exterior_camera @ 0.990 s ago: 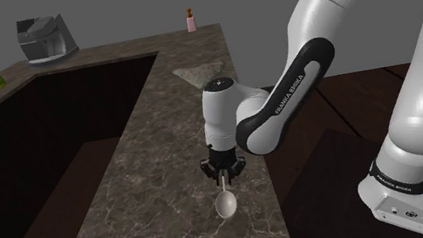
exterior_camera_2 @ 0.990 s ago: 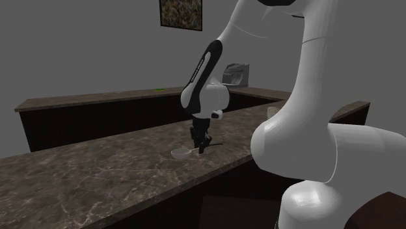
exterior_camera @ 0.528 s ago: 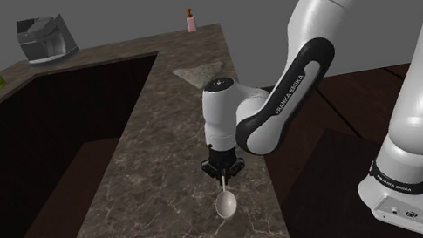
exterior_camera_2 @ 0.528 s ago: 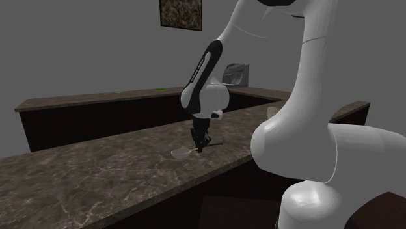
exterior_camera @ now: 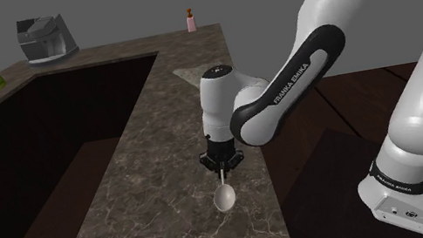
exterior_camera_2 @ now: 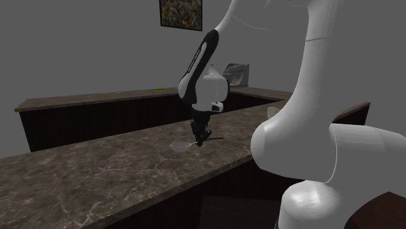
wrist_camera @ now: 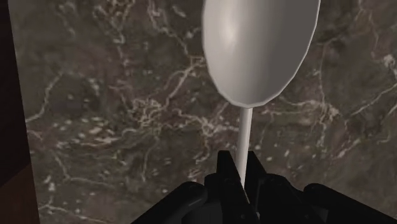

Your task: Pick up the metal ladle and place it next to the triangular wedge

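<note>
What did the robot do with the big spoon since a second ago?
The gripper, shut on the ladle by its handle, rose a little and took the ladle up with it. The wedge, the pink bottle and the grey machine on the counter stayed put.
</note>
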Robot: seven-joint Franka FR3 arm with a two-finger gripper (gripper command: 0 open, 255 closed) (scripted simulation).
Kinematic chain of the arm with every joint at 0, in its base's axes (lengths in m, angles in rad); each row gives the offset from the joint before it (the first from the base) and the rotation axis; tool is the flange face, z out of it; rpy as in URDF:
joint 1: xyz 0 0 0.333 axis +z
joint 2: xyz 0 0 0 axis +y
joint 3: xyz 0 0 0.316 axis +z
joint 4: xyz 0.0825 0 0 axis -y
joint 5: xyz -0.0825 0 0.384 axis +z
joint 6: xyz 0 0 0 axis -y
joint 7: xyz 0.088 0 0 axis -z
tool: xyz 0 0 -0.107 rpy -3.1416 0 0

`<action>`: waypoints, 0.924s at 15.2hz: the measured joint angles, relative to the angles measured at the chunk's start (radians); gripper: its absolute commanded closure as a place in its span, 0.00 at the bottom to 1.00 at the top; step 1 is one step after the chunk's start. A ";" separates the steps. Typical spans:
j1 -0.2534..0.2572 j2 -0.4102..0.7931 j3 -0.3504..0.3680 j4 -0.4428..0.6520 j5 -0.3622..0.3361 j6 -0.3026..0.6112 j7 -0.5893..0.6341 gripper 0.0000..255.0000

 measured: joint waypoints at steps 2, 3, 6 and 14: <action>0.003 -0.028 0.000 0.009 0.029 -0.030 -0.017 1.00; 0.004 -0.040 0.000 0.014 0.040 -0.045 -0.024 1.00; 0.009 -0.081 -0.007 0.030 0.077 -0.095 -0.050 1.00; 0.023 -0.173 -0.033 0.075 0.139 -0.218 -0.093 1.00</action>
